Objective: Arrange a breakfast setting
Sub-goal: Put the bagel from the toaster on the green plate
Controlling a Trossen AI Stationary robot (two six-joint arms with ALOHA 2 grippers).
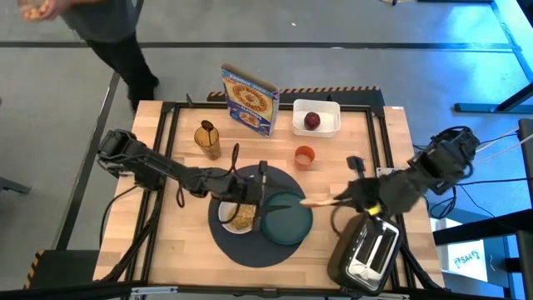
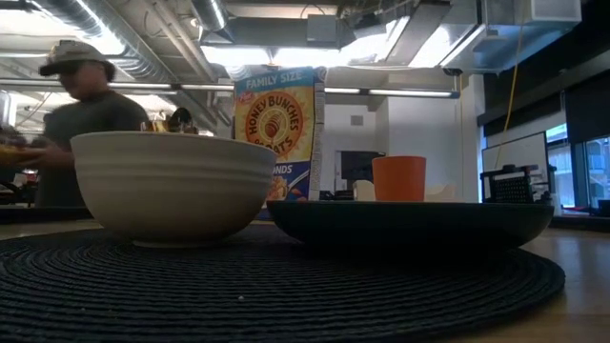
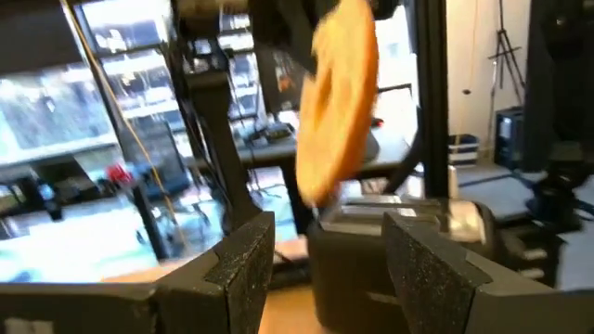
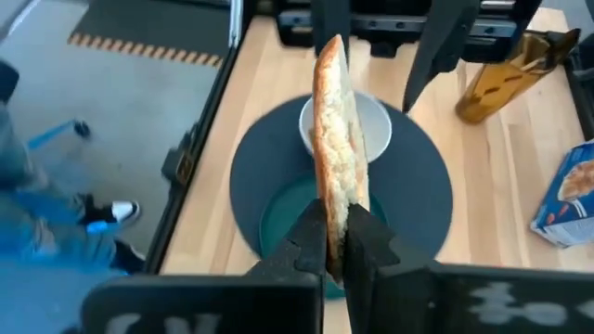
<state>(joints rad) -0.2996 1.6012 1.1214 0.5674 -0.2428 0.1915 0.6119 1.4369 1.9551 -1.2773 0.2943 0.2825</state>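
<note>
Toward the back of the table, behind the left gripper, we see an amber bottle and a cereal box standing well clear of the work. The left gripper itself hovers over the large round dark grey mat, its fingers parted and holding nothing. Just below and beside it sits the white bowl, already filled with brown cereal, touching the dark green plate on the gripper's right.

Moving rightward, the small orange cup stands off the mat, beyond the plate, and the red apple lies in a white rectangular tub farther back; we judge that both are yet to join the setting.

The right gripper is clamped on a bagel half, gripped edge-on by its lower rim, the slice standing tall ahead of the fingers and pointing toward the plate. Directly beneath the gripper's wrist sits the black-and-silver toaster.

We judge the risk lies in that thin pinch: gripped at one edge only, the slice could pivot or slip as the arm swings. If released while upright, it may topple off the plate rim onto the mat or into the cereal. The two grippers are also near each other over the mat, so a direct approach could bring them into contact.
</note>
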